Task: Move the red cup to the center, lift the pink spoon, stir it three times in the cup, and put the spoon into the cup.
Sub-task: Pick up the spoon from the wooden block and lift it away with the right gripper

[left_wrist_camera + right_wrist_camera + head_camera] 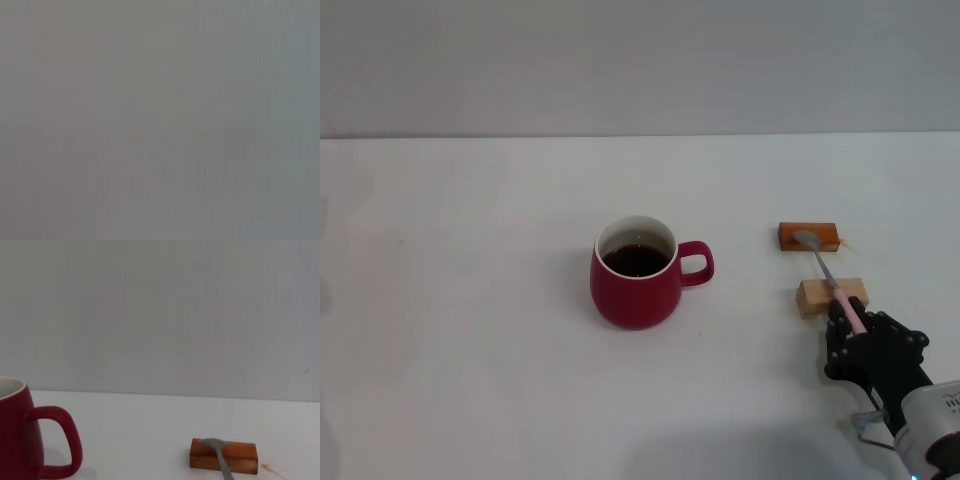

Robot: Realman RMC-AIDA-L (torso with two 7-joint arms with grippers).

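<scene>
The red cup (636, 278) stands upright at the middle of the white table (470, 300), with dark liquid inside and its handle pointing right. Its handle also shows in the right wrist view (52, 442). The pink spoon (827, 272) lies across two wooden blocks to the right of the cup. Its grey bowl (216, 444) rests on the orange block and its pink handle points toward me. My right gripper (852, 322) is at the near end of the pink handle, low over the table. The left gripper is out of view.
An orange-brown block (808, 236) and a paler wooden block (832, 296) hold up the spoon; the orange one also shows in the right wrist view (235, 455). A grey wall stands behind the table. The left wrist view shows only flat grey.
</scene>
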